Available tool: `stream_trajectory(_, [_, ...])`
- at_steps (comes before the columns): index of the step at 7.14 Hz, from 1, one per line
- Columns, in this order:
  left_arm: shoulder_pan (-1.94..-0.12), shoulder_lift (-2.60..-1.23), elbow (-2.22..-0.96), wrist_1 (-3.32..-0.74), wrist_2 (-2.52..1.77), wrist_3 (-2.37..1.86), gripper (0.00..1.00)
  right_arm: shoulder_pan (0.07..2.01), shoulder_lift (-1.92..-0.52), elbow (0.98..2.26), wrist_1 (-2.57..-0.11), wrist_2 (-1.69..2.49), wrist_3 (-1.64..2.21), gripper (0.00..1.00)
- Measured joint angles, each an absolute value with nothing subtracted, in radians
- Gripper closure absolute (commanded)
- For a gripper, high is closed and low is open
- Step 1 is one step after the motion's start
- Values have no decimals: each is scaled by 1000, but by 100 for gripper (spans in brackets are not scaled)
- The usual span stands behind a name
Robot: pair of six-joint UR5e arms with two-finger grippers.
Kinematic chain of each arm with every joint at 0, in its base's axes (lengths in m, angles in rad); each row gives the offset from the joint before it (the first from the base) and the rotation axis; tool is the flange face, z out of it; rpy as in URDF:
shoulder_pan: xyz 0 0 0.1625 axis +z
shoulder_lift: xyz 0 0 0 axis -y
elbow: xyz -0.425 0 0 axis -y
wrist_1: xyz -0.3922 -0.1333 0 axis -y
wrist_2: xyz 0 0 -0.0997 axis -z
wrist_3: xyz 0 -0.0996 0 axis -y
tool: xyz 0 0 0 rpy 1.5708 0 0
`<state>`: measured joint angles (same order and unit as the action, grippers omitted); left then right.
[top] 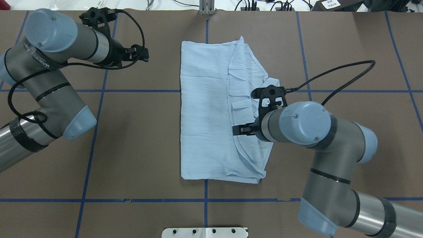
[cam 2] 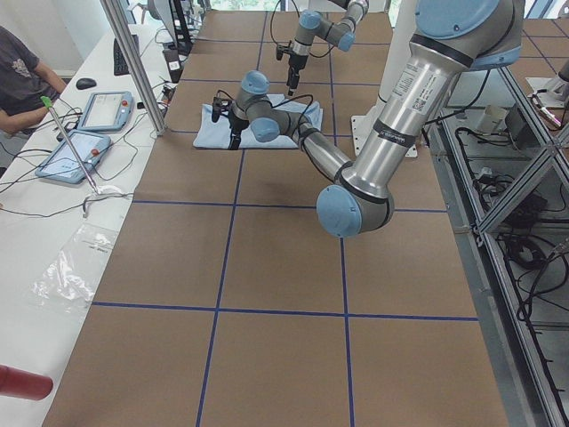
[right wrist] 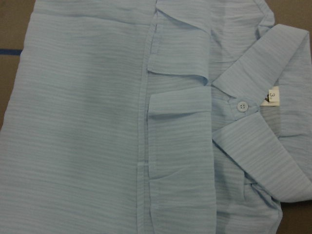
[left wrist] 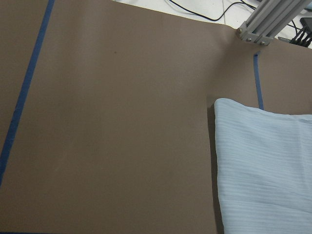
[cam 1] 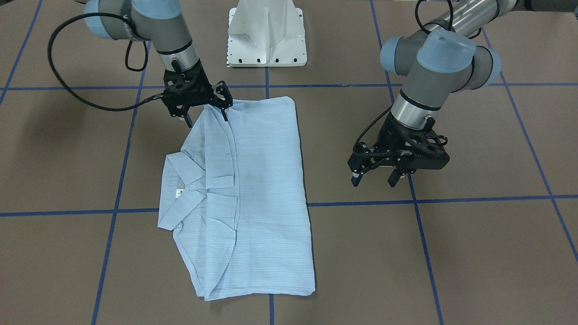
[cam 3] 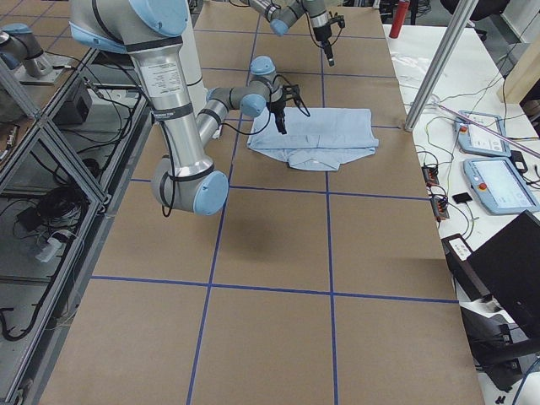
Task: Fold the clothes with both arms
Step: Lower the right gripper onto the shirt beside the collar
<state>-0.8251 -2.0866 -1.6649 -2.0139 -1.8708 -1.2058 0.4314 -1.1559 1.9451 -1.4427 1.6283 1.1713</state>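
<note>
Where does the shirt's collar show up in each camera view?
Front-facing: collar left of centre.
Overhead: collar right of centre.
Exterior left: too small to tell.
Exterior right: collar at near edge.
Left wrist: not in view.
Right wrist: collar at right.
Shared landmark: blue tape line under the shirt.

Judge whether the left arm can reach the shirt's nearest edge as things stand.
Probably yes: the left gripper hangs open beside the shirt, with only bare table between them.
</note>
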Motion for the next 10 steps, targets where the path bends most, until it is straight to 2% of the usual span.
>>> stream_trajectory(3, [-822, -2085, -1665, -2016, -1871, -1207, 0, 330, -1124, 1885, -1534, 1526, 1087, 0])
stream_trajectory(10, [-816, -2086, -1654, -2026, -1868, -1207, 0, 298, -1127, 1827, -1555, 1514, 1020, 0])
